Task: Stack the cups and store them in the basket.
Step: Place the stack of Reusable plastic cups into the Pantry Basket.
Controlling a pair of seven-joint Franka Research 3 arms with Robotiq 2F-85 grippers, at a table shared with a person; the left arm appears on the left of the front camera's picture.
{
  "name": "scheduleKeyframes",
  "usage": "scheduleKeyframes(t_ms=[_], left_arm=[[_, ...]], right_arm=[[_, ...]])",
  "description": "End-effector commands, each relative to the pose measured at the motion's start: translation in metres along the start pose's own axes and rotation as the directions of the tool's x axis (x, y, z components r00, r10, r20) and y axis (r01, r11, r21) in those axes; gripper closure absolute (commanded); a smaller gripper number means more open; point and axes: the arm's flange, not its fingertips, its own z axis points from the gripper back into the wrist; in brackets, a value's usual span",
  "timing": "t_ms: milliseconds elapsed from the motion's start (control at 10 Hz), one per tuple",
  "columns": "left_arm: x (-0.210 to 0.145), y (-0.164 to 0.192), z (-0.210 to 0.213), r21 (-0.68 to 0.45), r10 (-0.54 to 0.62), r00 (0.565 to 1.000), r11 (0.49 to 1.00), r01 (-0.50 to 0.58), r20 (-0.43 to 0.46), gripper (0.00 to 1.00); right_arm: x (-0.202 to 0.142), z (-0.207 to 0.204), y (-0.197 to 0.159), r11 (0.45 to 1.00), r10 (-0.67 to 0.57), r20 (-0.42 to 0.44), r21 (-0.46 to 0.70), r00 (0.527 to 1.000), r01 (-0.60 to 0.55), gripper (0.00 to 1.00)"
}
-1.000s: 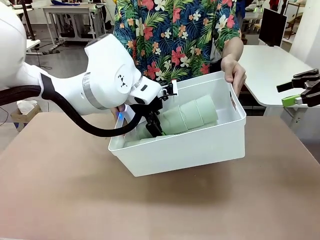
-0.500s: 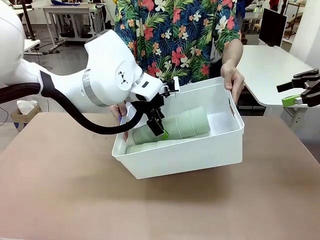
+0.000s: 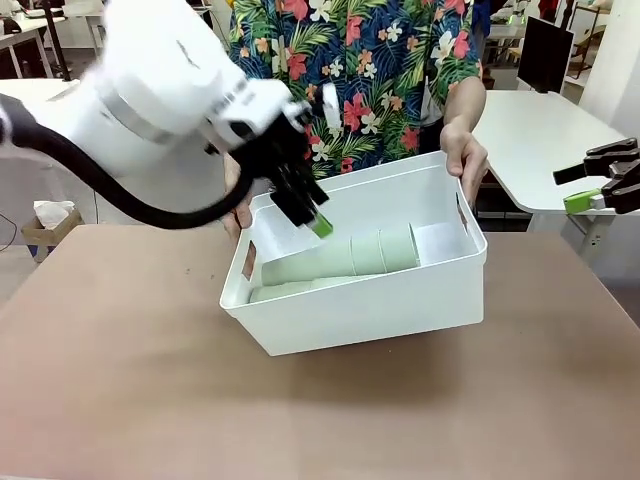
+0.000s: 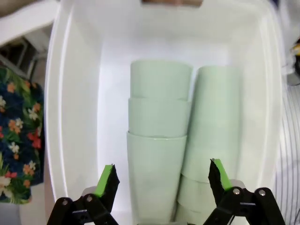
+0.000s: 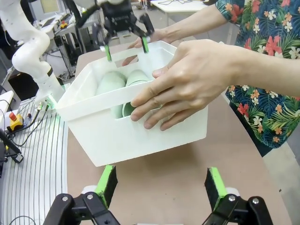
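The left gripper hangs with its fingers spread and empty just above the cups, which lie on their sides in two nested stacks in the basket, long axes running away from the fingers. The right gripper, also spread and empty, waits well apart above the surface. Its wrist view shows a person's hand gripping the basket's end wall, which the left wrist view misses.

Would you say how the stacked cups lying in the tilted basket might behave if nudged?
The cups lie on their sides, so they would probably roll or slide. Their plain plastic walls look smooth, likely slippery. The basket walls should contain them.
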Motion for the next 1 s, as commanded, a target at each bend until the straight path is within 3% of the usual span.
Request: scheduleKeyframes(t_ms=[0, 200, 500, 700, 900], left_arm=[[-0.019, -0.007, 0.051, -0.075, -0.010, 0.993, 0.997, 0.019, 0.116, 0.00], [-0.041, -0.013, 0.111, -0.054, -0.008, 0.973, 0.998, 0.021, 0.229, 0.00], [-0.125, -0.018, 0.206, -0.050, 0.025, 0.925, 0.999, -0.006, 0.380, 0.00], [-0.177, -0.026, 0.247, 0.002, 0.019, 0.926, 1.000, -0.021, 0.376, 0.00], [-0.204, -0.027, 0.255, -0.002, 0.031, 0.922, 0.999, -0.033, 0.385, 0.00]], right_arm=[[0.002, -0.001, 0.001, 1.000, 0.002, 0.031, -0.006, 1.000, -0.002, 0.00], [0.002, -0.001, 0.001, 1.000, 0.002, 0.031, -0.006, 1.000, -0.002, 0.00], [0.002, -0.001, 0.001, 1.000, 0.002, 0.031, -0.006, 1.000, -0.002, 0.00], [0.002, -0.001, 0.001, 1.000, 0.002, 0.031, -0.006, 1.000, -0.002, 0.00], [0.002, -0.001, 0.001, 1.000, 0.002, 0.031, -0.006, 1.000, -0.002, 0.00]])
